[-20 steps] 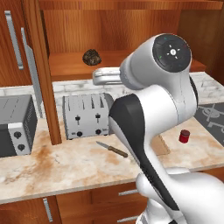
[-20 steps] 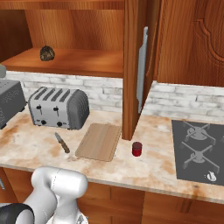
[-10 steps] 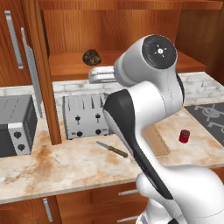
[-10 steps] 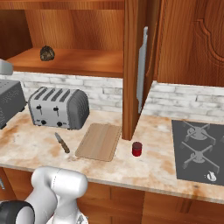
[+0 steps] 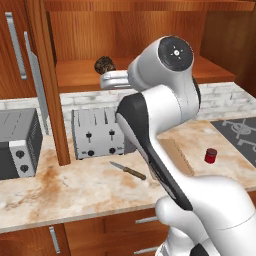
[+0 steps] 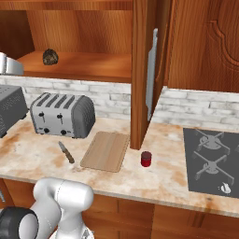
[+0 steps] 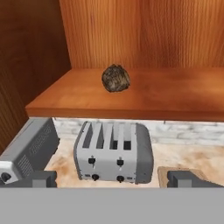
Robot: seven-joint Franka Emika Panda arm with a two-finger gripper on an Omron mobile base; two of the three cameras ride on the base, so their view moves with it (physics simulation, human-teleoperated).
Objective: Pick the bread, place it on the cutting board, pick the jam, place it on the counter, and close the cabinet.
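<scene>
One second of reach: gripper [image 7: 112,178] still advancing toward the cabinet [image 7: 144,94] shelf, fingers spread wide, holding nothing. Bread [image 7: 116,78] sitting untouched on that shelf, dead ahead; jam [image 6: 146,158] already on the counter [image 6: 32,158] below the cabinet, beside the cutting board [image 6: 105,151]. Leaving the bread grasp as the likely step in hand.

I am looking over one small dark lumpy round loaf [image 7: 116,78], one red cylindrical jam jar [image 6: 146,158], one light-tan wooden cutting board [image 6: 106,151], one silver four-slot toaster [image 7: 113,152], one brown-handled knife [image 6: 66,152] and one grey toaster oven [image 5: 19,143].
</scene>
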